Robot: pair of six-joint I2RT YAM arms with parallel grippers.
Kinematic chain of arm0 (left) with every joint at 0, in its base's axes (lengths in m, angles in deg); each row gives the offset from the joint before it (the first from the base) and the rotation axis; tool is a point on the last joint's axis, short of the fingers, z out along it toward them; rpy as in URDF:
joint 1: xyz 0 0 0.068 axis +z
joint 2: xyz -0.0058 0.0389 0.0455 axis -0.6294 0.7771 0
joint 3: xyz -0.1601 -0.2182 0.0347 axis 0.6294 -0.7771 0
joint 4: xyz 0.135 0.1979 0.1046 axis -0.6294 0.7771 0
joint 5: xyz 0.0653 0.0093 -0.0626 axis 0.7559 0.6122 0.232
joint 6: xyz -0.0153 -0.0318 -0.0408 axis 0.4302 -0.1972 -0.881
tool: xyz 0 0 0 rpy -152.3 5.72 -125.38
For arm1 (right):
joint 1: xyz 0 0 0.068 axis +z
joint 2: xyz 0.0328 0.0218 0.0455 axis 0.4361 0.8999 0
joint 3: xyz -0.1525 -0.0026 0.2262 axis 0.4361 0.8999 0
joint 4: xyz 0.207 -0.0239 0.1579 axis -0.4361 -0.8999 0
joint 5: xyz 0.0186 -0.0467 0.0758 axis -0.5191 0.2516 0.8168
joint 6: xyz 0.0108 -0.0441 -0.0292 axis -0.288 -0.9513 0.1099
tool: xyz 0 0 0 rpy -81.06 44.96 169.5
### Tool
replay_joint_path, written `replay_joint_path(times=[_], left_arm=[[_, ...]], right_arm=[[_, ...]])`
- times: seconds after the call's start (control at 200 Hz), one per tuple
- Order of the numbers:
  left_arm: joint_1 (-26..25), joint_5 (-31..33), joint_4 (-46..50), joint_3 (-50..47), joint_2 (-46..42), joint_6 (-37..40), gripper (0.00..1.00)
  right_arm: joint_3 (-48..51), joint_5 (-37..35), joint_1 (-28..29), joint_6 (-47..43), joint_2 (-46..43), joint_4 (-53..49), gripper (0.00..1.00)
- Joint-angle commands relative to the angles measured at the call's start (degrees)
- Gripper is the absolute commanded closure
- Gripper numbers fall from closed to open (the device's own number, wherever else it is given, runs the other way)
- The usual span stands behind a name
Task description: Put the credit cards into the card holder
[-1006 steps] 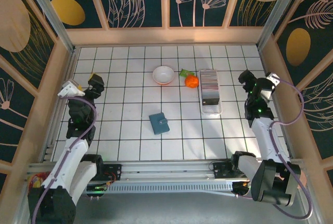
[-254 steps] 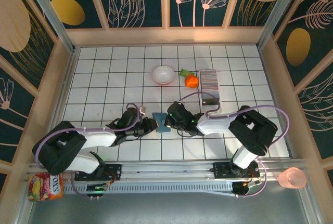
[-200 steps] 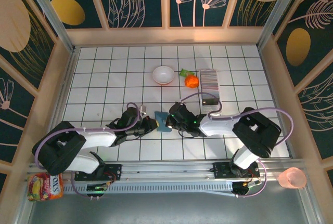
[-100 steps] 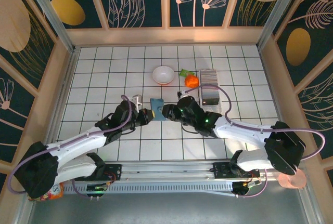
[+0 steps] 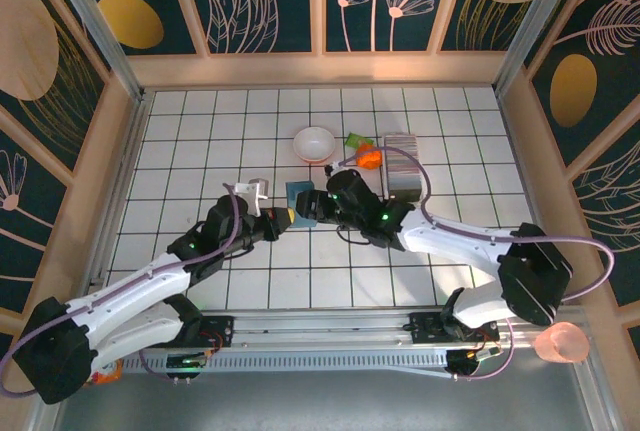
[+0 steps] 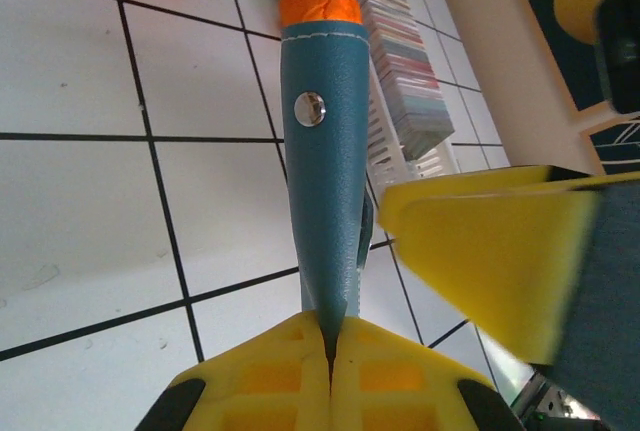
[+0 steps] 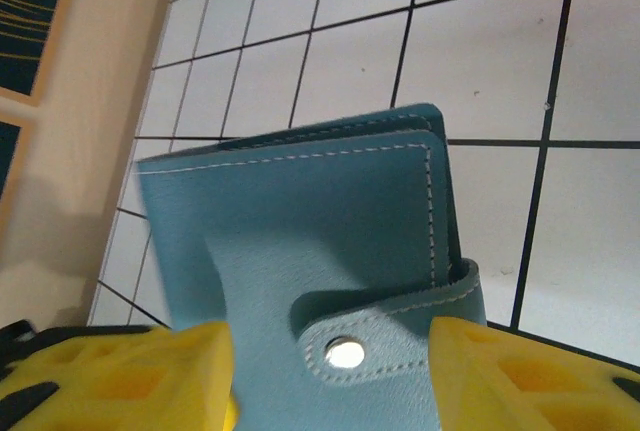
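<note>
The holder [image 5: 298, 195] is held off the worktop [image 5: 200, 151] on the near side of the bowl [image 5: 314, 143], standing edge-up, with its strap snapped shut across the front. The left tool [image 6: 330, 336] is pressed together on the holder's lower edge, so only a thin strip of the cover is pinched. The right tool [image 7: 330, 351] is spread, one finger on either side of the strap; in the left wrist view its near finger is seen beside the holder, apart from it. The cards [image 5: 402, 166] are stacked in a clear tray to the right of the bowl, past an orange toy [image 5: 368, 157], and none has been taken. The step in hand is judged to be the opening of the snap. Because so little of the cover is gripped, the holder could be twisted or dragged out of the left tool if the strap is pulled hard. The strap could also be missed, and the whole cover clamped instead, leaving the pocket shut.
</note>
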Motion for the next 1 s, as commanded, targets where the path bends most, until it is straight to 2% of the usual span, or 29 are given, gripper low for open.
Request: replay_joint_path(times=[0.0, 0.145, 0.29, 0.576, 0.846, 0.991], left_arm=[[-0.42, -1.67, -2.66, -1.01, -1.67, 1.07, 1.00], [-0.42, -1.34, -2.71, -1.23, -2.39, 1.06, 1.00], [-0.38, 0.19, -2.36, -1.62, -2.78, 1.17, 1.00], [-0.43, 2.16, -2.10, -1.98, -2.93, 0.56, 1.00], [-0.43, 2.23, -2.09, -2.77, -2.95, 0.19, 1.00], [-0.43, 2.77, -1.70, -2.86, -2.95, 0.18, 1.00]], right_arm=[[-2.29, 0.12, 0.24, -0.35, 2.15, -2.93, 0.46], [-2.65, -0.21, 0.41, 0.12, 3.93, -2.95, 0.46], [-3.11, -1.92, 0.49, 1.03, 5.59, -4.87, 0.51], [-2.74, -3.96, 0.52, 2.03, 6.80, -6.70, 0.71], [-1.94, -3.07, 0.65, 2.50, 6.84, -5.63, 1.00], [-1.61, -4.56, 0.94, 2.64, 6.40, -6.01, 1.00]])
